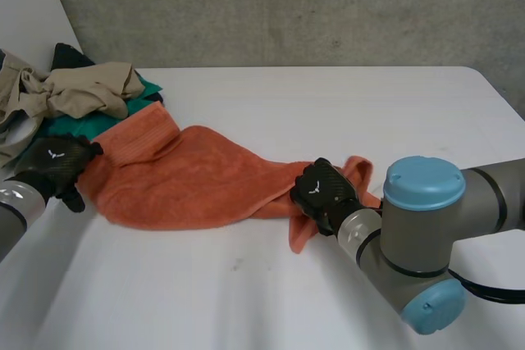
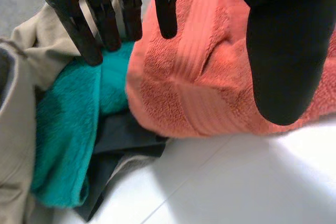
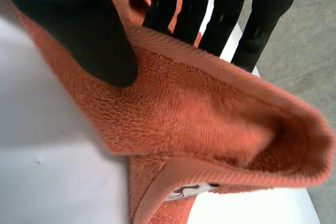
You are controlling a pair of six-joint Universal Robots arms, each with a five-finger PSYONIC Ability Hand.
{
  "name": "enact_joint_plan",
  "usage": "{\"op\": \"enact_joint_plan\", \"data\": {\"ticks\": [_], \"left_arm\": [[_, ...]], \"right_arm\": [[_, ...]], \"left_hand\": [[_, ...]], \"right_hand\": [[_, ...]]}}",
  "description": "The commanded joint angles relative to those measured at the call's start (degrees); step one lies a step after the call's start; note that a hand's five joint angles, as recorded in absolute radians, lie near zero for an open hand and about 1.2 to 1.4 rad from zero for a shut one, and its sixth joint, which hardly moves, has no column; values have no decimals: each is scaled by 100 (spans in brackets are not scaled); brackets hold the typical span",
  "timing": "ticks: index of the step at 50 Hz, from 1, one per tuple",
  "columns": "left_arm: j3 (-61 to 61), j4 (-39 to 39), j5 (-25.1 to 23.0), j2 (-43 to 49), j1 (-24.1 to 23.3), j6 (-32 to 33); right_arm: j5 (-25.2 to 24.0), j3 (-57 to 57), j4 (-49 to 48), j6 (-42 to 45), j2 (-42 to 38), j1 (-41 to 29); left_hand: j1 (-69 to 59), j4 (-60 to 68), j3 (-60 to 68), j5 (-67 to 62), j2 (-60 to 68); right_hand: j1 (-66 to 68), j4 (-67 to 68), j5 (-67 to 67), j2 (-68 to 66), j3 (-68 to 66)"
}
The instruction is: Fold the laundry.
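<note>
Terry cloth, orange and thick: the towel (image 1: pixel 197 178) lies drawn out across the white worktop (image 1: pixel 344 104) between the two hands. One end rests against the pile (image 1: pixel 74 96) of other laundry at the far left corner, and the other is bunched at the right hand (image 1: pixel 322 190).

We read the right hand as clamped on it. In its wrist view the thumb presses the near face of the hemmed edge and the fingers (image 3: pixel 189 3) pass behind it, so the edge is pinched and lifted into a sagging pocket above the worktop. The left hand (image 1: pixel 56 165) sits at the opposite end. In its own wrist view its fingers (image 2: pixel 105 19) hang straight with the thumb well apart, all on the same side of the cloth, so it is spread and grips nothing.

We judge the towel soft and limp, bulky rather than heavy, and not at all fragile. The looped pile should give plenty of friction, so slipping is a small worry. Sagging is the larger one, since anything not held will droop and crease (the pocket at the right hand shows this plainly). The flat woven band near the hem looks firmer than the loops, and the corners along it seem the best places to take hold. The left end touches a teal cloth (image 2: pixel 68 140) in the pile, so a grasp there should close on orange alone.
</note>
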State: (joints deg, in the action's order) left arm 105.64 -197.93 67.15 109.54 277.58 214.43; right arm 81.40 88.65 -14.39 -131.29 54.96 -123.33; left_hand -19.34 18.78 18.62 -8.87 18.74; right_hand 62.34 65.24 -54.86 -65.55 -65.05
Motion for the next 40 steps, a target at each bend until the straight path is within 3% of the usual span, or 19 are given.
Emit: {"op": "enact_joint_plan", "data": {"ticks": [1,7,23,29,34,38,40], "left_arm": [[-122,26,-817,216,226,2],[-429,-9,-923,523,226,55],[-1142,308,-897,1482,68,986],[-1300,316,-888,1614,-28,1013],[-1440,272,-827,1675,-81,996],[-1441,351,-730,1352,-195,811],[-1345,447,-713,643,-274,436]], "right_arm": [[578,-32,-345,-116,15,54],[816,38,-362,-187,251,72],[816,91,-362,-301,331,529],[816,91,-371,-310,331,538],[842,82,-380,-310,340,564],[956,56,-319,-389,445,713],[1026,21,-92,-520,899,827]], "left_hand": [[-903,960,975,-950,963],[-1190,1246,1262,-1237,1250],[-1627,1683,1699,-1674,1687],[-2636,2692,2708,-2683,2696],[-6063,6119,6134,-6110,6123],[-6066,6122,6138,-6113,6126],[-6066,6122,6138,-6113,6126]], "right_hand": [[1766,1476,-1514,-1445,-1495],[1766,1476,-1514,-1445,-1495],[1766,1476,-1514,-1445,-1495],[1766,1476,-1514,-1445,-1495],[1766,1476,-1514,-1445,-1495],[1766,1476,-1514,-1445,-1495],[1766,1476,-1514,-1445,-1495]]}}
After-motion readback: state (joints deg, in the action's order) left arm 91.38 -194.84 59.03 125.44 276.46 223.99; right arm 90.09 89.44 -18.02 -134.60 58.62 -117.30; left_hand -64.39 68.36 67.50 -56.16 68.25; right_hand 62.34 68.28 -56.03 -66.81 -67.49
